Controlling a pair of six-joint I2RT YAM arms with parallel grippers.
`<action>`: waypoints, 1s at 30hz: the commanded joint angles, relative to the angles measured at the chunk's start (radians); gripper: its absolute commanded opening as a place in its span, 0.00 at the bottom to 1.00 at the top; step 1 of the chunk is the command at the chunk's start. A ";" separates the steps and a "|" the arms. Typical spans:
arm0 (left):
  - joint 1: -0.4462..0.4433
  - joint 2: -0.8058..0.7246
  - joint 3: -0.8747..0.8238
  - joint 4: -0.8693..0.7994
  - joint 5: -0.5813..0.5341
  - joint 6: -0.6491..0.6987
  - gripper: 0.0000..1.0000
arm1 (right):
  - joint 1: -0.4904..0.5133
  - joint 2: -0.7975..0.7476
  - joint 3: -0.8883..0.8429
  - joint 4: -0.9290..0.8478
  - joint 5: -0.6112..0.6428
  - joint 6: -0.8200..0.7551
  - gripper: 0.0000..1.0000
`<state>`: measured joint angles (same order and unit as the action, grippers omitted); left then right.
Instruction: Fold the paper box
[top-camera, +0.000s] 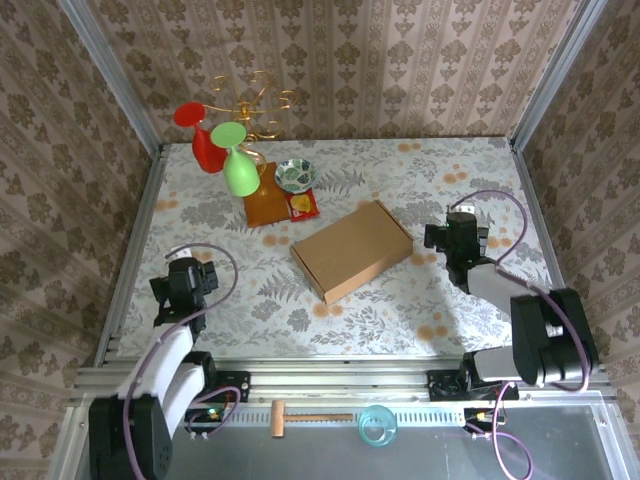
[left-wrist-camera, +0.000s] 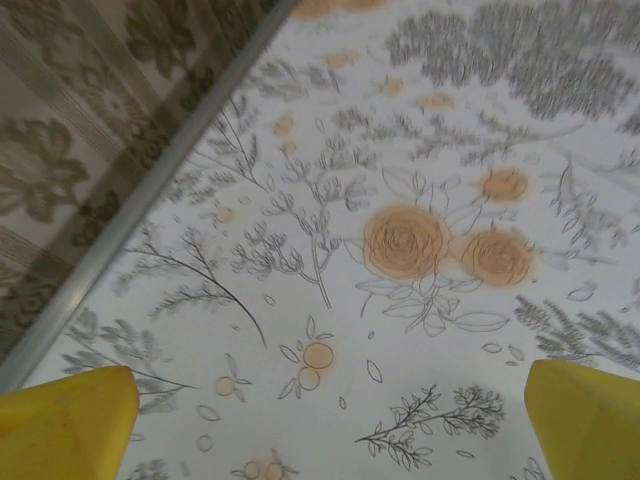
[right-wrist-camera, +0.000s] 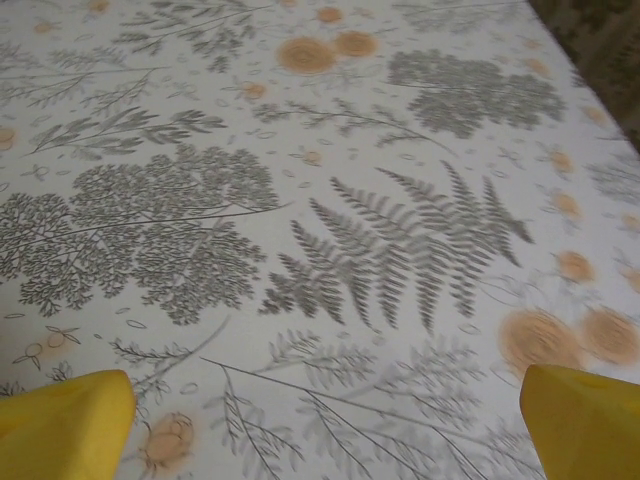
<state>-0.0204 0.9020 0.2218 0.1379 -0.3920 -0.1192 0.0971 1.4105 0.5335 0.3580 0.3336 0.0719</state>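
Overhead: brown paper box near the middle of a flower-printed table, set at a slant, apparently closed into a shallow rectangle with the lid down flat. Touched by nothing. Left gripper well apart from it, toward the table's left edge; right gripper near the box's right corner, but clear of it. Both spread wide and empty: on each wrist camera, yellow fingertips at the bottom corners, bare tablecloth between.

Just behind the box: a small patterned bowl, a red packet, and a wooden base under a gold wire stand. By the stand, a green glass and a red glass, hanging or leaning; cannot tell which.

Likely risks: hard to judge from above whether the front flaps are tucked in; if not, probably springs open when left alone. Under a one-sided push, probably slides or spins on the smooth cloth instead of creasing, possibly into the bowl and glasses behind. Under a hard pinch on the lid, possibly dents. Safer with one gripper bracing the far side during any press from the other.
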 joint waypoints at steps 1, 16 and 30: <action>0.030 0.140 0.027 0.370 0.119 0.056 1.00 | 0.002 0.083 0.019 0.218 -0.079 -0.070 1.00; 0.021 0.664 0.090 0.947 0.309 0.138 1.00 | -0.047 0.119 -0.137 0.517 -0.185 -0.048 1.00; 0.031 0.652 0.122 0.868 0.328 0.126 1.00 | -0.064 0.123 -0.123 0.493 -0.211 -0.036 1.00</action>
<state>0.0013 1.5585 0.3386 0.9886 -0.0814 -0.0059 0.0471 1.5276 0.3809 0.8345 0.1440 0.0292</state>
